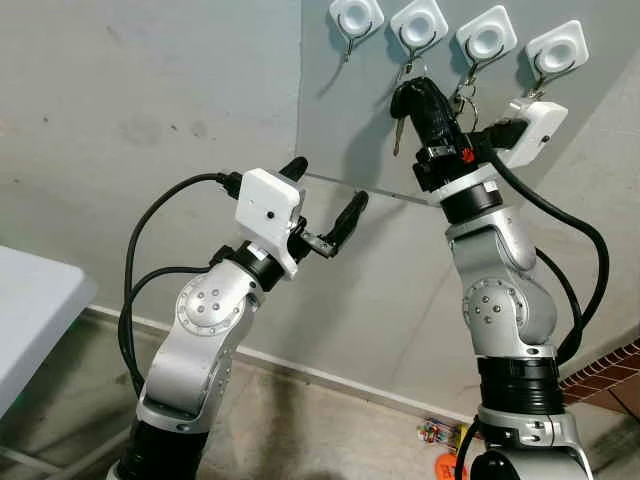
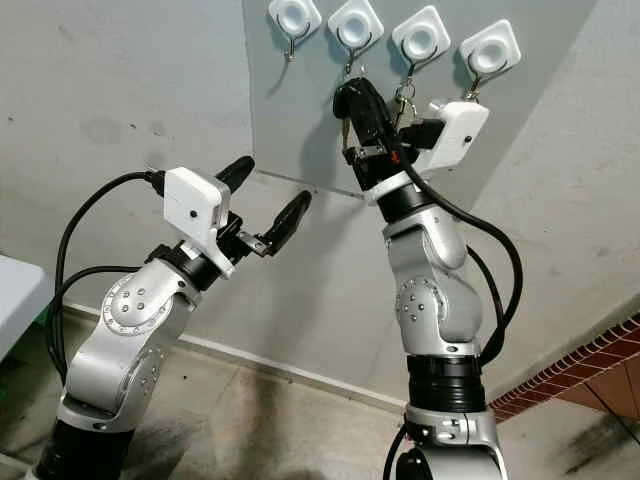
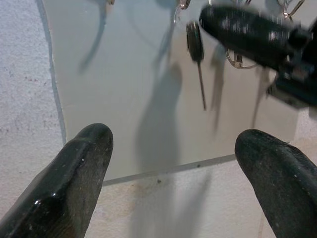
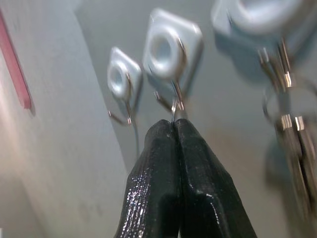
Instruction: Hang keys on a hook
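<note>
- Grey-painted wall ahead carries a smooth pale-grey panel [image 1: 340, 110] with a row of four white square adhesive hooks with wire prongs along its top; a tiled floor and a strip of brick lie below at the right.
- Raised high, the right gripper [image 1: 418, 100] has its two black fingers pressed flat together, tips just under the wire prong of the second white hook from the left [image 1: 418, 25].
- From the right wrist view, a thin wire ring [image 4: 174, 111] seems pinched at the very fingertips, touching or nearly touching that prong; I cannot tell whether it is over the prong yet.
- Beside the fingers hangs the black-headed key with a slim metal blade [image 1: 399, 110], dangling under that same hook.
- Another bunch of metal rings and keys [image 1: 466, 100] already hangs from the third hook, just beside the gripper.
- Lower down, the left gripper [image 1: 325, 205] is held out with fingers spread wide, holding nothing.
- To do this well, I judge: lift the ring slightly above the prong's tip, ease toward the panel, then lower until the wire bears the weight.
- Part the fingers slowly only afterwards, and keep clear of the neighbouring bunch so nothing gets knocked off.
</note>
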You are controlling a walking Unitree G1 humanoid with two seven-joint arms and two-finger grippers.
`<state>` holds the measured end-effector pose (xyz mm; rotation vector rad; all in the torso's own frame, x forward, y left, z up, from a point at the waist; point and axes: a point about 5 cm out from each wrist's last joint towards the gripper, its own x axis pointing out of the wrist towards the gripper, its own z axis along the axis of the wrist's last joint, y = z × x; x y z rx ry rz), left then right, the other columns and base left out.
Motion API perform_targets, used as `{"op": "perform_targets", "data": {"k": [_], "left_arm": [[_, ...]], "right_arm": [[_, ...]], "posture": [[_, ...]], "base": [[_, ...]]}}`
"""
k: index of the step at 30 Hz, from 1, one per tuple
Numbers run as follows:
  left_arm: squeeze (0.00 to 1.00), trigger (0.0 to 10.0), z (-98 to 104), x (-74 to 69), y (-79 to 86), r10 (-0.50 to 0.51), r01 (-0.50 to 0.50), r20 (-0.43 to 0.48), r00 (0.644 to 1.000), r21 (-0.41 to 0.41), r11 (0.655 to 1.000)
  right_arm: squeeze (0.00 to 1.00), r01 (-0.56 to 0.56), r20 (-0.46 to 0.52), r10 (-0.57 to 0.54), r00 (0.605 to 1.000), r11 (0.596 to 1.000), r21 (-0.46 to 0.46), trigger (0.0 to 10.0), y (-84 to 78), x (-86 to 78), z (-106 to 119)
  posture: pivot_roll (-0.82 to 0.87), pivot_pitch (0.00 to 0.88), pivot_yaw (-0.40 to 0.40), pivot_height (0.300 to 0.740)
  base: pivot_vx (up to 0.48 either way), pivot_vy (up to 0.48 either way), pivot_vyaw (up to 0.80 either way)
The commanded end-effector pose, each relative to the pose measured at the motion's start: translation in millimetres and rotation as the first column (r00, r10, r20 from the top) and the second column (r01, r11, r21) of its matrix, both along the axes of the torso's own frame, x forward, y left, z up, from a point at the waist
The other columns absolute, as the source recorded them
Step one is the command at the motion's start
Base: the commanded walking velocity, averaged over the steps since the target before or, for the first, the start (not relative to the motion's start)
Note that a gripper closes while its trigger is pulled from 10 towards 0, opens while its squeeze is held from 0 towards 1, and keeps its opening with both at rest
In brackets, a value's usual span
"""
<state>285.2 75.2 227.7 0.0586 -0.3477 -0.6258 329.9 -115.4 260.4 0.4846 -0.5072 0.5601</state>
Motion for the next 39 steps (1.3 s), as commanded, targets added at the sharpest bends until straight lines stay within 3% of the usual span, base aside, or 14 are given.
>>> {"op": "perform_targets", "data": {"k": [1,3,4,14,17,21,22,25,26,28,39], "left_arm": [[0.00,10.0,3,-3.6,-0.3,-0.004,0.004,0.012,1.000,-0.004,1.000],[0.00,10.0,3,-3.9,0.0,-0.003,0.003,0.011,1.000,-0.004,1.000],[0.00,10.0,3,-4.1,0.2,-0.002,0.002,0.009,1.000,-0.005,1.000],[0.00,10.0,-6,0.2,6.5,0.031,-0.033,-0.045,0.999,-0.042,0.999],[0.00,10.0,-13,3.8,11.8,0.057,-0.065,-0.091,0.994,-0.080,0.995],[0.00,10.0,-39,11.8,25.7,0.145,-0.166,-0.188,0.971,-0.103,0.981],[0.00,10.0,-50,13.3,30.3,0.153,-0.192,-0.246,0.957,-0.140,0.971],[0.00,10.0,-61,15.5,37.1,0.184,-0.238,-0.296,0.937,-0.156,0.959],[0.00,10.0,-61,15.5,37.1,0.184,-0.238,-0.296,0.937,-0.156,0.959],[0.00,10.0,-84,18.5,45.9,0.241,-0.303,-0.359,0.902,-0.125,0.945],[0.00,10.0,-117,18.5,60.4,0.320,-0.396,-0.428,0.845,-0.099,0.913]], "right_arm": [[0.00,-0.017,-0.032,0.018,0.999,0.999,0.040,10.0,-3.2,-0.9,-5],[0.04,-0.046,-0.063,0.050,0.997,0.997,0.069,10.0,-1.9,-2.0,-11],[1.00,-0.046,-0.083,0.053,0.995,0.995,0.085,10.0,-2.4,-2.6,-16],[1.00,0.028,-0.161,-0.018,0.987,0.998,0.062,10.0,-8.9,-5.3,-43],[1.00,0.082,-0.190,-0.077,0.979,0.997,0.016,10.0,-14.5,-6.8,-55],[1.00,0.158,-0.251,-0.164,0.954,0.987,-0.043,10.0,-25.3,-12.3,-79],[1.00,0.174,-0.271,-0.183,0.945,0.983,-0.059,10.0,-28.3,-14.9,-86],[1.00,0.201,-0.295,-0.213,0.932,0.977,-0.069,10.0,-32.8,-18.0,-94],[1.00,0.201,-0.295,-0.213,0.932,0.977,-0.069,10.0,-32.8,-18.0,-94],[1.00,0.258,-0.331,-0.283,0.900,0.959,-0.118,10.0,-43.3,-24.9,-111],[1.00,0.341,-0.412,-0.424,0.806,0.903,-0.262,10.0,-58.8,-39.4,-148]], "posture": [[0.02,0.133,-0.038,0.740],[0.03,0.132,-0.039,0.740],[0.03,0.132,-0.040,0.740],[0.03,0.120,-0.039,0.740],[0.03,0.114,-0.039,0.740],[0.02,0.106,-0.032,0.740],[0.02,0.105,-0.028,0.740],[0.02,0.107,-0.024,0.740],[0.02,0.107,-0.024,0.740],[0.02,0.105,-0.022,0.740],[0.02,0.101,-0.013,0.740]], "base": [[0.000,0.000,0.00],[0.000,0.000,0.00],[0.000,0.000,0.00],[0.000,0.000,0.00],[0.000,0.000,0.00],[0.000,0.000,0.00],[0.000,0.000,0.00],[0.000,0.000,0.00],[0.000,0.000,0.00],[0.000,0.000,0.00],[0.000,0.000,0.00]]}}
